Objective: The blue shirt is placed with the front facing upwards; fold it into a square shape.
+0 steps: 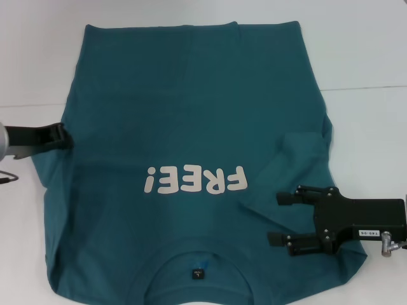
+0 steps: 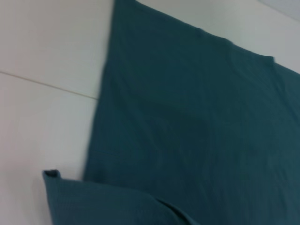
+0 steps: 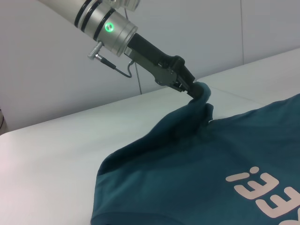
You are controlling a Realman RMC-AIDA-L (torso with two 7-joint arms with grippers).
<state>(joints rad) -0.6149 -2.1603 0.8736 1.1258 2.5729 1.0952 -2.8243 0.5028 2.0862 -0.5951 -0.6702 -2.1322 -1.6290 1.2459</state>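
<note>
The blue shirt (image 1: 191,114) lies front up on the white table (image 1: 369,51), collar and black label (image 1: 198,274) nearest me, "FREE!" lettering (image 1: 194,181) across the chest. My left gripper (image 1: 63,136) is at the shirt's left edge; in the right wrist view the left gripper (image 3: 194,91) is shut on a bunch of the fabric, lifting it off the table into a peak. The right sleeve (image 1: 305,152) is folded inward onto the body. My right gripper (image 1: 283,219) hovers open over the shirt's right shoulder area, nothing between its fingers. The left wrist view shows the shirt (image 2: 197,122) with a raised fabric corner (image 2: 93,201).
A seam line (image 1: 362,88) crosses the white table at the right, and another seam (image 2: 47,84) shows in the left wrist view. A light wall (image 3: 211,33) stands behind the table. A black cable (image 1: 6,178) hangs by the left arm.
</note>
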